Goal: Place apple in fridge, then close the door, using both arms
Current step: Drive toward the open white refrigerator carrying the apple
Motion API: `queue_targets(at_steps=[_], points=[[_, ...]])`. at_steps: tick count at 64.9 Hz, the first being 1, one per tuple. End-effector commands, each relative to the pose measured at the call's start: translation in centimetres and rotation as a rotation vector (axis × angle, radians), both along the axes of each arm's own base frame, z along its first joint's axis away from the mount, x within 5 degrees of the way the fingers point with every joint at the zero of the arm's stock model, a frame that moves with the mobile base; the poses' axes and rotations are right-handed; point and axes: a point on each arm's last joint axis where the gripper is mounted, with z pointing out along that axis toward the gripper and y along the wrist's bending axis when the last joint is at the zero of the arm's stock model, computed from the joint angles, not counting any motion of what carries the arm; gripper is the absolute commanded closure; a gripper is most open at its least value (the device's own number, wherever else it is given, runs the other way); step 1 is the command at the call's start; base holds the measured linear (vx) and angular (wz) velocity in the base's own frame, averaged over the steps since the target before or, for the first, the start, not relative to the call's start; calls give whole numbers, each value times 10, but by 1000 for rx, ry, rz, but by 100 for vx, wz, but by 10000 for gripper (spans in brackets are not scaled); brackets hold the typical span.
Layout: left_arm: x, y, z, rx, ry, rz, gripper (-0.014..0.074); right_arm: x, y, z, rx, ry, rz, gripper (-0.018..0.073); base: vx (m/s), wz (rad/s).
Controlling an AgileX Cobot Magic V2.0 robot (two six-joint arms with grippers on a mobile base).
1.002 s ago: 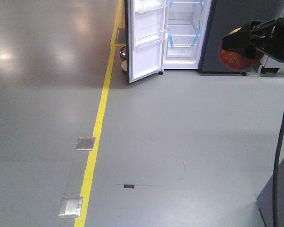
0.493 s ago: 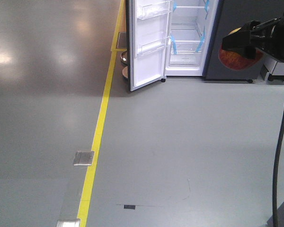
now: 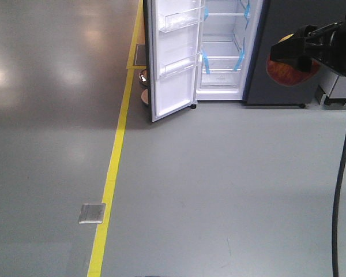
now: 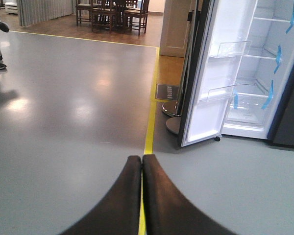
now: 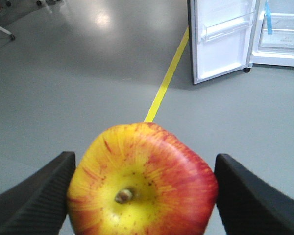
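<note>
Before the open fridge (image 3: 222, 69), right gripper (image 5: 144, 159) clamps the apple (image 5: 142, 191), left gripper (image 4: 142, 160) closed

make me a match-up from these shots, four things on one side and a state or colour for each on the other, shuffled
Things:
1. apple
2. door
3. left gripper
4. floor line

States:
a. shut, holding nothing
b. swung open, white inner face showing
c. yellow
d. clamped in the right gripper

Pairs: 1-d, 2-b, 3-a, 4-c
</note>
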Motion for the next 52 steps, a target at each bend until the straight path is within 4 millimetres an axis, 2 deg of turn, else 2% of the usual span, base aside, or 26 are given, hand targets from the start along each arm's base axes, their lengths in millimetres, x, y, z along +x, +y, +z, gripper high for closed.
queue_targets(at_steps=[1, 52], points=[[1, -1, -3, 4, -59, -9, 601, -7, -2, 24, 26, -115, -29, 564, 24, -6], [1, -1, -3, 4, -59, -9, 601, -7, -2, 24, 26, -115, -29, 564, 24, -3]])
